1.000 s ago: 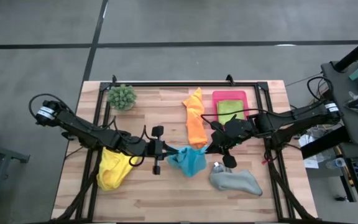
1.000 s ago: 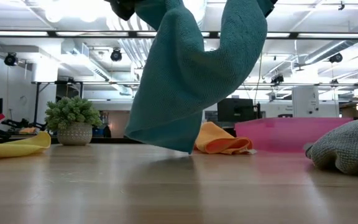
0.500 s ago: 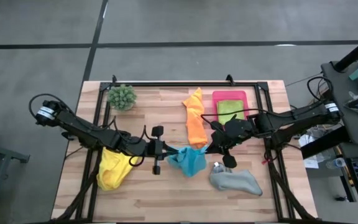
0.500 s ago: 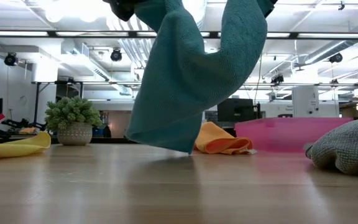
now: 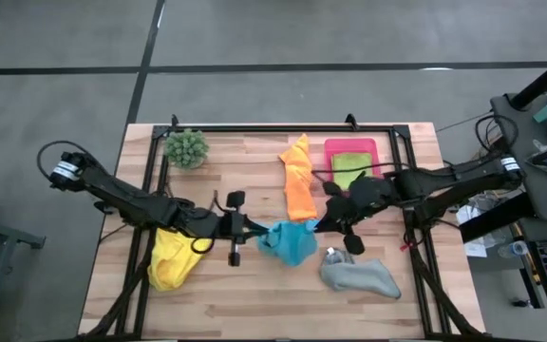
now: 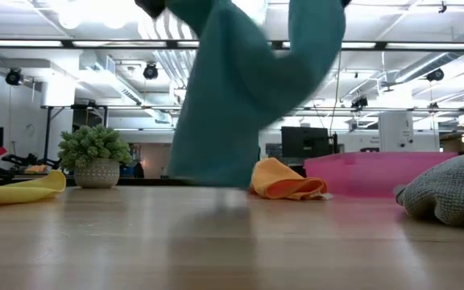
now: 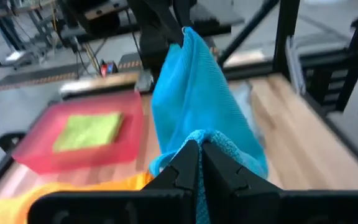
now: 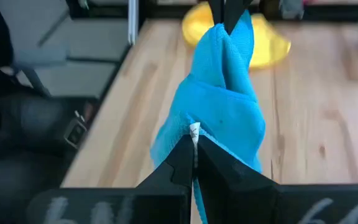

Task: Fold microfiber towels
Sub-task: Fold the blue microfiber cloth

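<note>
Overhead and level views of the counter (image 5: pixel 254 304). The blue towel (image 5: pixel 288 243) is hanging between the two arms above the counter's middle, its lower edge trailing near the wood (the level view is showing it blurred). The left pincer (image 5: pixel 260 232) is pinching one corner of the blue towel, fingers pressed together on the cloth; the right pincer (image 5: pixel 315 225) is pinching the opposite corner in the same way.

Surroundings: the orange towel (image 5: pixel 298 182) is lying just behind the blue towel, beside the pink tray (image 5: pixel 330 148), which is holding the lime green towel (image 5: pixel 352 169). The grey towel (image 5: pixel 359 276) is lying crumpled near the front, just under the right arm. The yellow towel (image 5: pixel 174 256) is lying under the left arm, towards the counter's left edge. The potted plant (image 5: pixel 186 147) is standing at the back left corner, well apart from the cloths.

Open room: bare wood is showing along the front edge and between the plant and the orange towel.
</note>
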